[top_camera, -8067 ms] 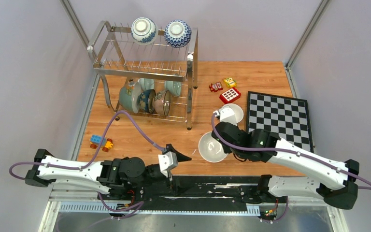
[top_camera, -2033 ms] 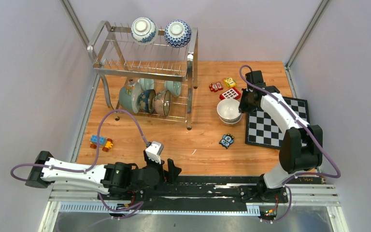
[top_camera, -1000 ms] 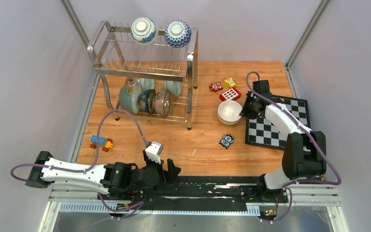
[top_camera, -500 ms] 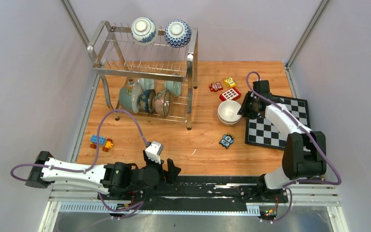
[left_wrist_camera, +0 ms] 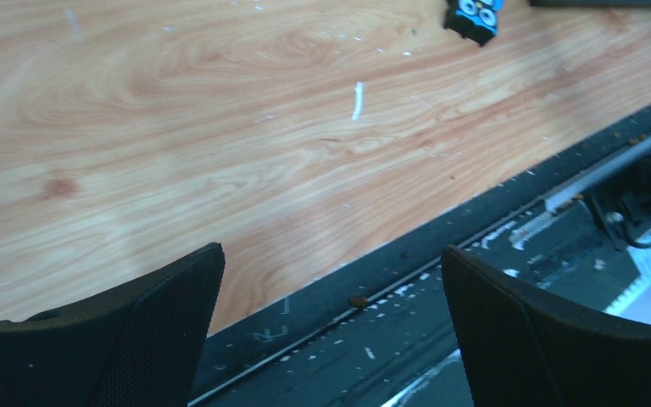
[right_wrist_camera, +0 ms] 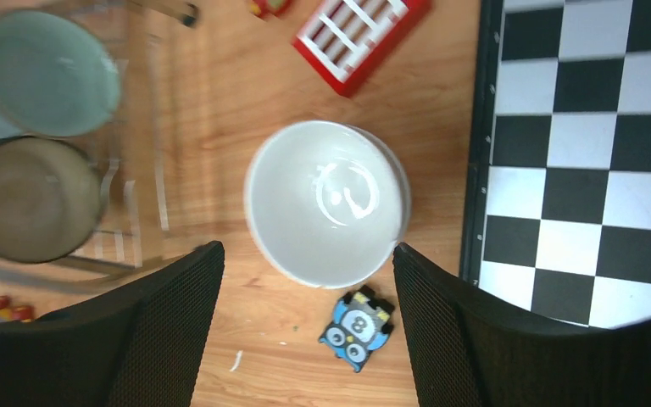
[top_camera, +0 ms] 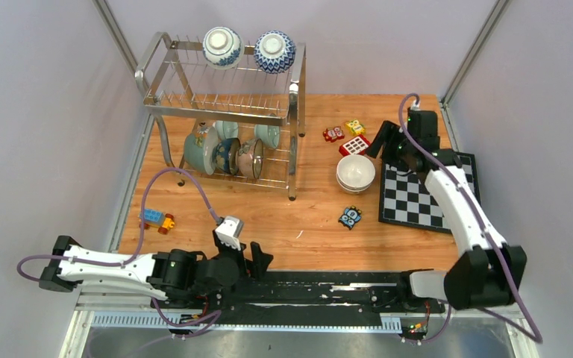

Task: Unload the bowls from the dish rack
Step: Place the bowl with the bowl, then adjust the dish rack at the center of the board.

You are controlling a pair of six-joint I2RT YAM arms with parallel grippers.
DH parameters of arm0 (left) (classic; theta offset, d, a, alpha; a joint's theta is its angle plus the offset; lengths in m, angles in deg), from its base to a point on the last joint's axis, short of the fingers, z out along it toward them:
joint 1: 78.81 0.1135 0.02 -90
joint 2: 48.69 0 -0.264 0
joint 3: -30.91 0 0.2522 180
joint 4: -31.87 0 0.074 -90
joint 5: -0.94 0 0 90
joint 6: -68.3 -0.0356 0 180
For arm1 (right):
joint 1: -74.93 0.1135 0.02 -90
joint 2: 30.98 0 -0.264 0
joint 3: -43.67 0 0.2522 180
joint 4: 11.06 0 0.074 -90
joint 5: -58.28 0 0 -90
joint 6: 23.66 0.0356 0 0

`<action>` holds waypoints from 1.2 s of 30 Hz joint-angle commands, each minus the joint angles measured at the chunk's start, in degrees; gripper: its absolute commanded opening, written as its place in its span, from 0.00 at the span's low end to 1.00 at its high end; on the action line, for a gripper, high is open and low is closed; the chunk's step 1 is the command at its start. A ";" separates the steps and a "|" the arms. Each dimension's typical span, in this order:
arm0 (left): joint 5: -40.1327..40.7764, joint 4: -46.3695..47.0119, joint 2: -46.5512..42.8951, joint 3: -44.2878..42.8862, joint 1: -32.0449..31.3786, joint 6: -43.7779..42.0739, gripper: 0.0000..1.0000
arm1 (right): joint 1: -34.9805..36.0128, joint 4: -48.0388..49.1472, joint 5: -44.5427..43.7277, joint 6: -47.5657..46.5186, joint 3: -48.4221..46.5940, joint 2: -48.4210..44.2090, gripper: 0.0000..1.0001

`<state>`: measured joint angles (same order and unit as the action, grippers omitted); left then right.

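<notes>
The steel dish rack (top_camera: 224, 112) stands at the back left. Two blue-and-white bowls (top_camera: 221, 46) (top_camera: 274, 51) sit upside down on its top tier. Celadon, patterned and brown bowls (top_camera: 226, 155) stand on edge in the lower tier; the right wrist view shows a celadon bowl (right_wrist_camera: 47, 72) and a brown bowl (right_wrist_camera: 34, 199). A white bowl (top_camera: 355, 173) (right_wrist_camera: 328, 202) rests upright on the table, seemingly nested in another. My right gripper (top_camera: 386, 142) (right_wrist_camera: 305, 254) hangs open above it, holding nothing. My left gripper (top_camera: 248, 257) (left_wrist_camera: 331, 254) is open and empty over the table's front edge.
A chessboard (top_camera: 425, 186) (right_wrist_camera: 585, 153) lies right of the white bowl. Toy blocks: a red one (top_camera: 355, 146) (right_wrist_camera: 360, 38), two small ones (top_camera: 343, 130) behind it, a blue owl block (top_camera: 351, 217) (right_wrist_camera: 356, 329), and a toy car (top_camera: 157, 218) at the left.
My right gripper has opened, let go of the white bowl on the table, and moved away toward the back right. The left arm shifted slightly.
</notes>
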<state>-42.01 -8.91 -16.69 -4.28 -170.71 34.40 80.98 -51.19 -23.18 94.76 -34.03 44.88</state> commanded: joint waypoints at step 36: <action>-16.03 0.93 7.34 -28.06 49.32 -16.98 1.00 | 31.36 5.45 1.09 -6.17 32.65 -51.57 0.79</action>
<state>-53.38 -12.43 -8.31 -29.18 -127.08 12.93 111.60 -46.30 -25.96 87.29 -4.46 -4.98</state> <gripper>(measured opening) 0.997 0.788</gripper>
